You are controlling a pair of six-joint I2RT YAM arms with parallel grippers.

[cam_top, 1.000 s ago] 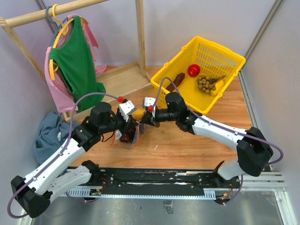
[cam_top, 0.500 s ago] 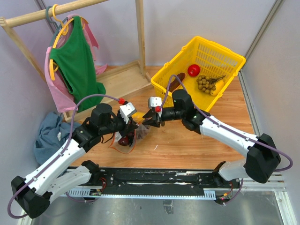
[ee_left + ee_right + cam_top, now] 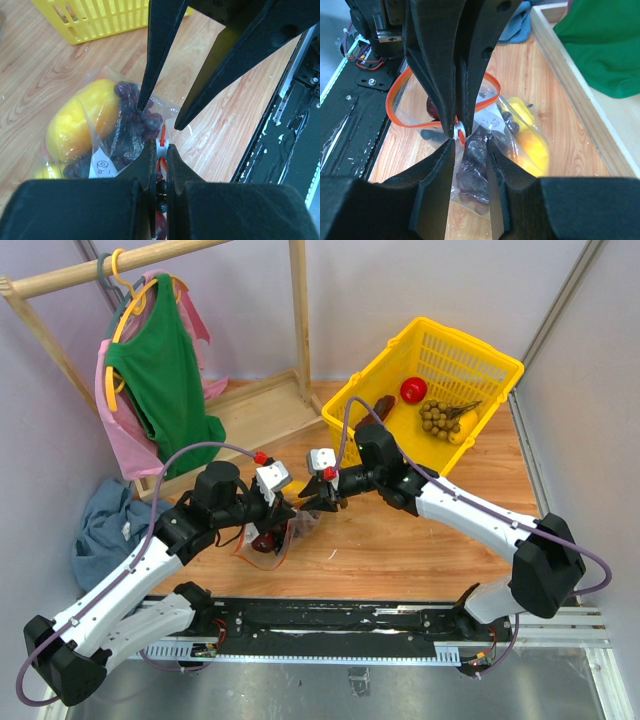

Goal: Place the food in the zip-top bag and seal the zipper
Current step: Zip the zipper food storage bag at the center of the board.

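At the near edge of the wooden table, the two arms reach inward and meet over the zip-top bag, which lies left of centre, just beyond the black base rail.

The left gripper is clenched on a small white slider at one end of the zipper, with its two fingers pressed together on it. The right gripper comes in from the opposite side with its fingers released. The tips stand apart, one on each side of the bag's top edge just beside that slider, and they grasp nothing. The red-orange strip bows out in an open loop, so the mouth is still unsealed along most of its length.

Inside the clear plastic, the yellow-orange mango lies on the far side. The dark purple grape bunch is packed against it, and the bag's white label shows over the grapes. A red piece shows through the open mouth, but too little of it is visible to name.

A blue cloth is heaped to the left of the bag. Farther back on the right stands a yellow plastic basket holding a red round fruit and a brownish bunch of small round fruits. At far left, a wooden clothes rack carries a green garment on a yellow hanger.
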